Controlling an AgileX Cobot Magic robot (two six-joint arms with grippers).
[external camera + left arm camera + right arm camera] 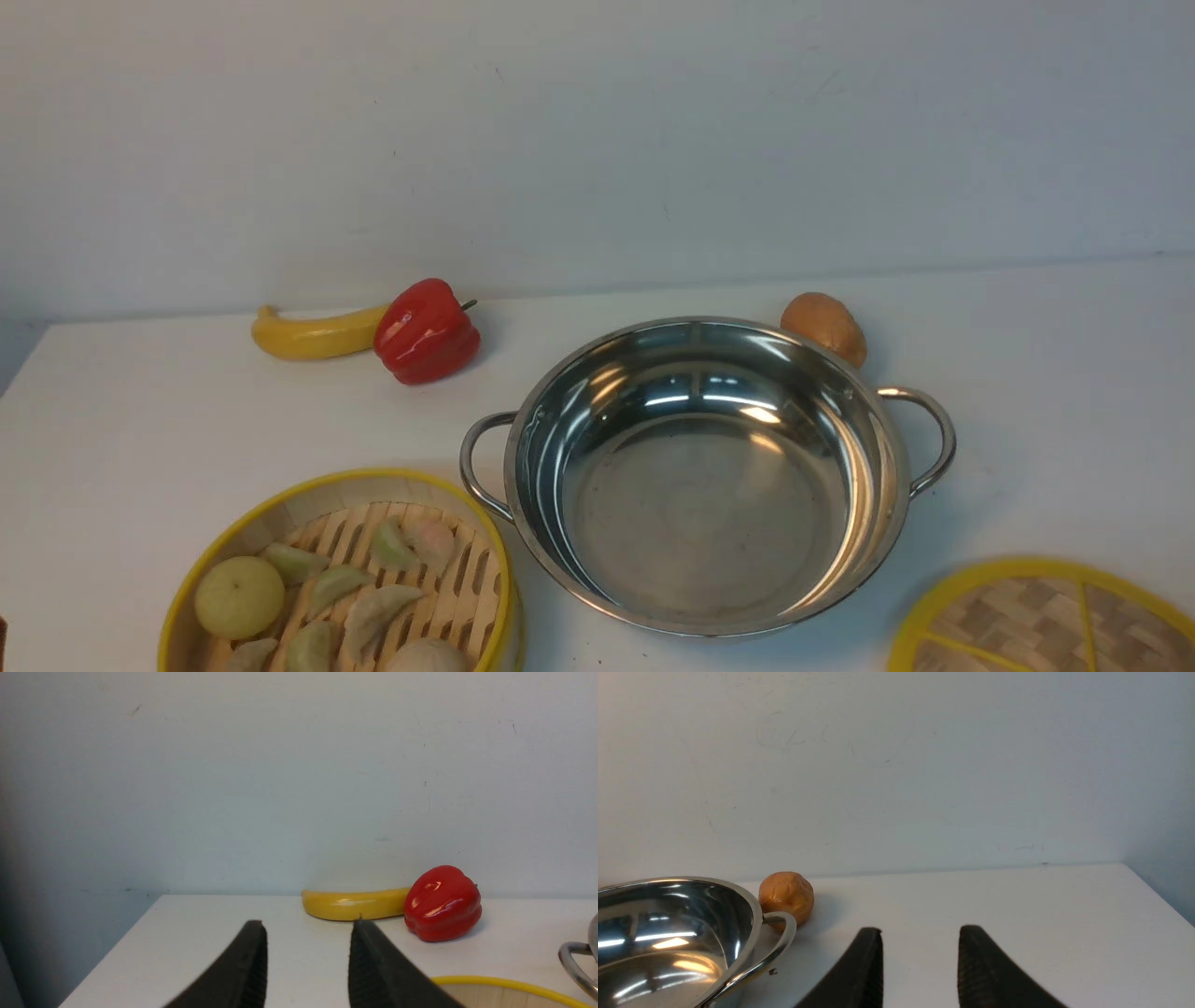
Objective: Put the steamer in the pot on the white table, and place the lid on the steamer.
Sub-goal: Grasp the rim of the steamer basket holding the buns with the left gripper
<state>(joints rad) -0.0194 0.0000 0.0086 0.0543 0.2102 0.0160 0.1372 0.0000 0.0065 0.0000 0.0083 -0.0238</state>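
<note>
Front view: steamer (pixel 327 479) at 8 o'clock of pot (pixel 709 523), lid (pixel 1027 616) at 4 o'clock. Only wrist views catch left gripper (pixel 308 933) and right gripper (pixel 920 933): both parted, empty.

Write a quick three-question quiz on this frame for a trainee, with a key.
1. True or false: the pot holds nothing.
2. Which thing sits behind the pot, near its right handle? A) banana B) brown ball C) red pepper
3. Fill in: the steamer and the lid both rest on the ___, outside the pot.

Key: 1 true. 2 B. 3 table.
</note>
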